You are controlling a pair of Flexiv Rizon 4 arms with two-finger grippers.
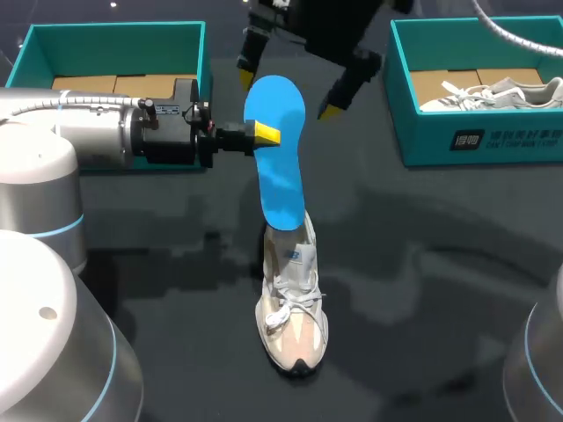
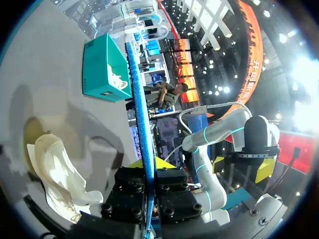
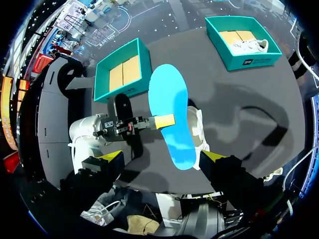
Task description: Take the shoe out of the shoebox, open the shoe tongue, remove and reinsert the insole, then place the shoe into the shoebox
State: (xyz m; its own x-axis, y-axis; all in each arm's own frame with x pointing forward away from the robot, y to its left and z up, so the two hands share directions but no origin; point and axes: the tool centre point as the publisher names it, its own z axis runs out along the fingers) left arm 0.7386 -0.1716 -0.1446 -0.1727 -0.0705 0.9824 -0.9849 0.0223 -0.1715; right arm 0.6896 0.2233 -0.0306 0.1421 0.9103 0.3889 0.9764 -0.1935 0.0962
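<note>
A: While the left gripper [image 1: 264, 134] is clamped on the blue insole [image 1: 277, 158], pinching its edge about mid-length, where's the shoe [image 1: 293, 308]?
B: Standing on the surface [image 1: 422, 290], toe to 6 o'clock. The insole rises from its collar toward 12. Can't tell if the lower end is inside.
A: Why a side grip?
B: Likely keeps the insole stiff and steerable at the opening.
A: Right gripper [image 1: 287, 97]?
B: Spread wide, holding nothing. Its fingers [image 1: 336, 107] straddle the insole's top, probably ready to guide it.
A: Boxes?
B: Left shoebox [image 1: 114, 35] at 10 o'clock of the shoe, right shoebox [image 1: 475, 145] at 2 with a spare sneaker [image 1: 501, 92] in it.
</note>
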